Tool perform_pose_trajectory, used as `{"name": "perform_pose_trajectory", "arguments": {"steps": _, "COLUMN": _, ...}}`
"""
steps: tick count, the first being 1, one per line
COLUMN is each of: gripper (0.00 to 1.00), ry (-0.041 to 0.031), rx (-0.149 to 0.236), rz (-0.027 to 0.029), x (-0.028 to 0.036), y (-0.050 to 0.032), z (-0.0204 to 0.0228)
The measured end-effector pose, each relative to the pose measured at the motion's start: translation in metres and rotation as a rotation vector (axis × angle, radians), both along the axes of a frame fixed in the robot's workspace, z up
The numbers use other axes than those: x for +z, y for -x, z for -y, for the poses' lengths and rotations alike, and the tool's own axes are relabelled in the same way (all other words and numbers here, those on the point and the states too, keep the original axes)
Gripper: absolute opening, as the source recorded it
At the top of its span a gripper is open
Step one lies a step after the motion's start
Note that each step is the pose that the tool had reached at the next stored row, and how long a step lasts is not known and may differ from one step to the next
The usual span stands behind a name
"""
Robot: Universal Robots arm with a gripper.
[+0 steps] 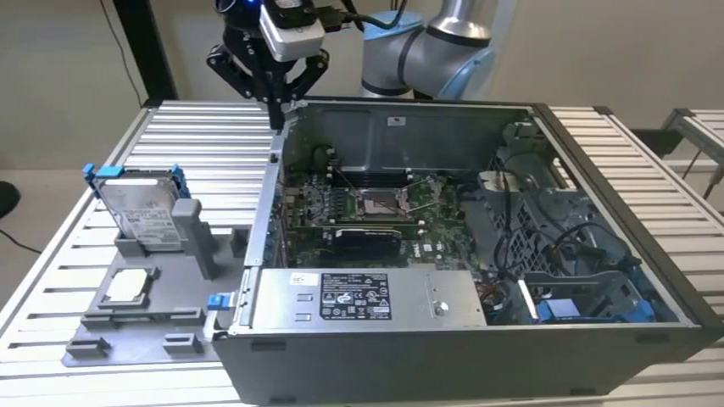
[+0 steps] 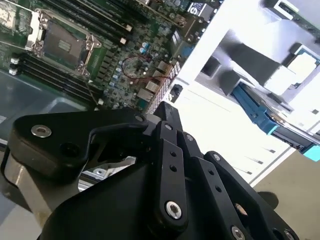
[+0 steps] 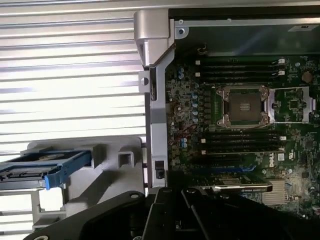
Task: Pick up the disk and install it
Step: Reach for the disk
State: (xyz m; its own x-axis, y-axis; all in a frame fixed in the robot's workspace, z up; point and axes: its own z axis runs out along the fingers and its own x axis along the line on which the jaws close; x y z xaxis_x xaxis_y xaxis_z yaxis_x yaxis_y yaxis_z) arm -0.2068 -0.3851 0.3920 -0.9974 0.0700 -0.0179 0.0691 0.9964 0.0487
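The disk (image 1: 147, 208), a silver-grey drive with a white label and blue rails, stands upright in a grey holder (image 1: 153, 297) at the exterior view's left, outside the computer case. Its blue rail also shows as the disk (image 3: 42, 167) in the first wrist view and the disk (image 2: 267, 112) in the second wrist view. My gripper (image 1: 275, 112) hangs above the case's back left corner, well away from the disk. Its black fingers meet at the tips with nothing between them, seen as the gripper (image 2: 166, 111) and the gripper (image 3: 167, 195) in both wrist views.
The open computer case (image 1: 611, 339) holds a motherboard (image 1: 362, 208) with a CPU socket (image 3: 245, 106), a grey power supply (image 1: 351, 297) and a drive bay with blue parts (image 1: 582, 305). A small square chip (image 1: 128, 284) lies on the holder. Everything rests on a slatted metal table (image 1: 203, 140).
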Motion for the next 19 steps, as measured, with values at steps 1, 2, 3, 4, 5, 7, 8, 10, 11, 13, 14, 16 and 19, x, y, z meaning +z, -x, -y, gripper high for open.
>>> {"name": "perform_pose_trajectory", "arguments": {"steps": 1, "gripper": 0.00, "ry": 0.0000, "rx": 0.000, "rz": 0.0000, "x": -0.0001, "y": 0.0039, "z": 0.0000}}
{"name": "perform_pose_trajectory", "arguments": {"steps": 2, "gripper": 0.00, "ry": 0.0000, "rx": 0.000, "rz": 0.0001, "x": -0.0002, "y": 0.0077, "z": 0.0000}}
{"name": "perform_pose_trajectory", "arguments": {"steps": 3, "gripper": 0.00, "ry": 0.0000, "rx": 0.001, "rz": 0.0001, "x": -0.0002, "y": 0.0111, "z": 0.0000}}
{"name": "perform_pose_trajectory", "arguments": {"steps": 4, "gripper": 0.00, "ry": 0.0000, "rx": 0.001, "rz": 0.0001, "x": -0.0002, "y": 0.0142, "z": 0.0000}}
{"name": "perform_pose_trajectory", "arguments": {"steps": 5, "gripper": 0.00, "ry": 0.0000, "rx": 0.001, "rz": 0.0000, "x": -0.0002, "y": 0.0167, "z": 0.0000}}
{"name": "perform_pose_trajectory", "arguments": {"steps": 7, "gripper": 0.00, "ry": -0.0001, "rx": 0.001, "rz": 0.0000, "x": -0.0003, "y": 0.0219, "z": 0.0000}}
{"name": "perform_pose_trajectory", "arguments": {"steps": 8, "gripper": 0.00, "ry": 0.0000, "rx": 0.001, "rz": 0.0000, "x": -0.0003, "y": 0.0254, "z": 0.0000}}
{"name": "perform_pose_trajectory", "arguments": {"steps": 10, "gripper": 0.00, "ry": 0.0000, "rx": 0.001, "rz": 0.0000, "x": -0.0003, "y": 0.0318, "z": 0.0000}}
{"name": "perform_pose_trajectory", "arguments": {"steps": 11, "gripper": 0.00, "ry": 0.0000, "rx": 0.002, "rz": 0.0000, "x": -0.0003, "y": 0.0345, "z": 0.0000}}
{"name": "perform_pose_trajectory", "arguments": {"steps": 13, "gripper": 0.00, "ry": 0.0000, "rx": 0.003, "rz": 0.0000, "x": -0.0003, "y": 0.0397, "z": 0.0000}}
{"name": "perform_pose_trajectory", "arguments": {"steps": 14, "gripper": 0.00, "ry": -0.0001, "rx": 0.004, "rz": 0.0001, "x": -0.0003, "y": 0.0423, "z": 0.0000}}
{"name": "perform_pose_trajectory", "arguments": {"steps": 16, "gripper": 0.00, "ry": 0.0000, "rx": 0.006, "rz": 0.0000, "x": -0.0003, "y": 0.0477, "z": 0.0000}}
{"name": "perform_pose_trajectory", "arguments": {"steps": 19, "gripper": 0.00, "ry": 0.0000, "rx": 0.008, "rz": 0.0000, "x": -0.0003, "y": 0.0570, "z": 0.0000}}
